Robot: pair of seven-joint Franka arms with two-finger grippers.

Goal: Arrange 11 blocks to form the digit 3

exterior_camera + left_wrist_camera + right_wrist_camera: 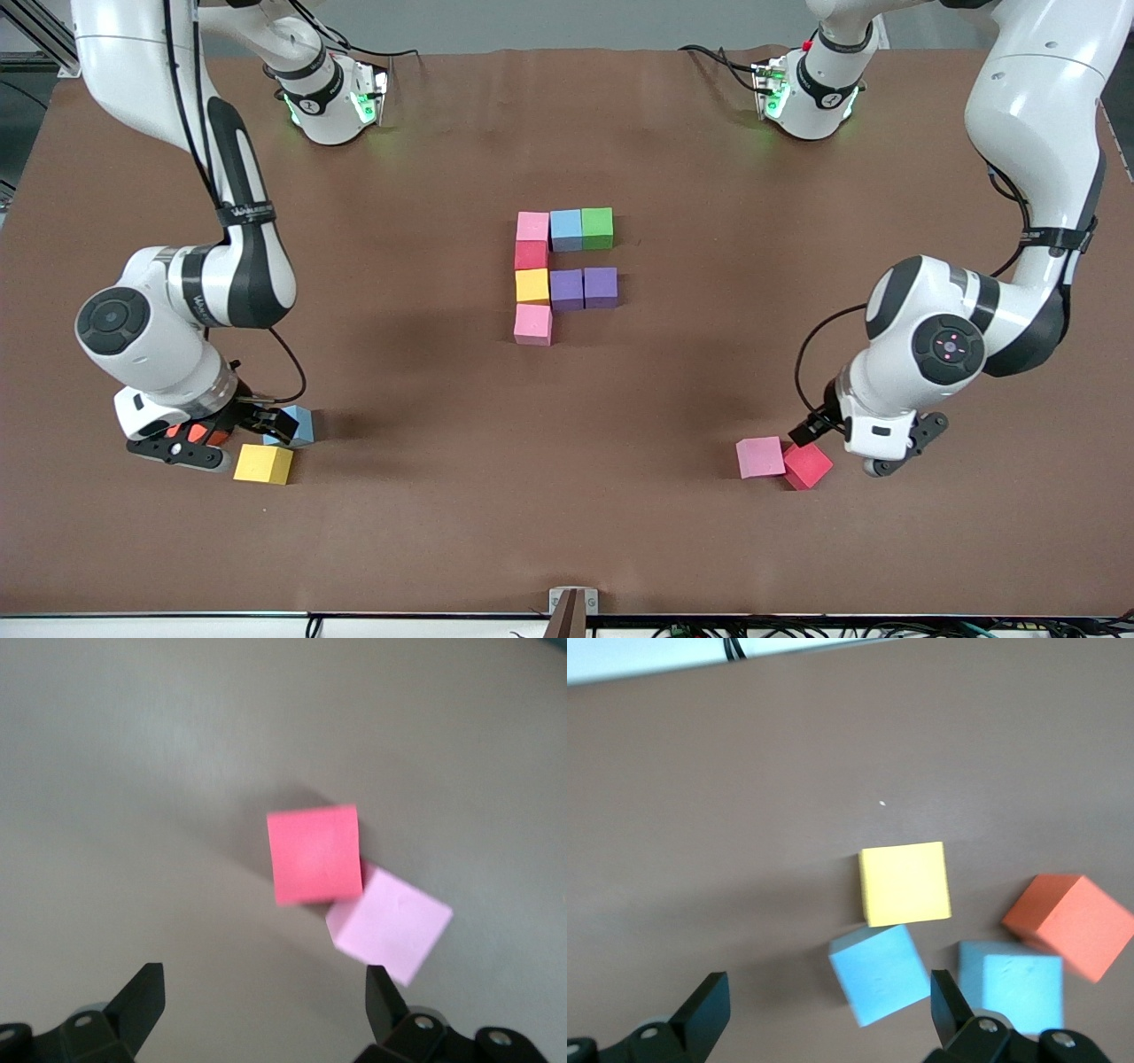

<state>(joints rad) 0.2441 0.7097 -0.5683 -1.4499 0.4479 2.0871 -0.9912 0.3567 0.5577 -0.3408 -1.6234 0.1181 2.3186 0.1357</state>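
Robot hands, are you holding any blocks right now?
No. The left gripper is open over the red cube, and the right gripper is open over a light blue cube; neither holds anything.

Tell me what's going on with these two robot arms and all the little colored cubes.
Two arms are building a figure from foam cubes mid-table; eight sit touching so far, two rows joined by a four-cube column. The left gripper, open, hovers by a loose red cube and pink cube. The right gripper, open, hovers over a cluster with a yellow cube, two light blue cubes and an orange cube. Neither holds anything.
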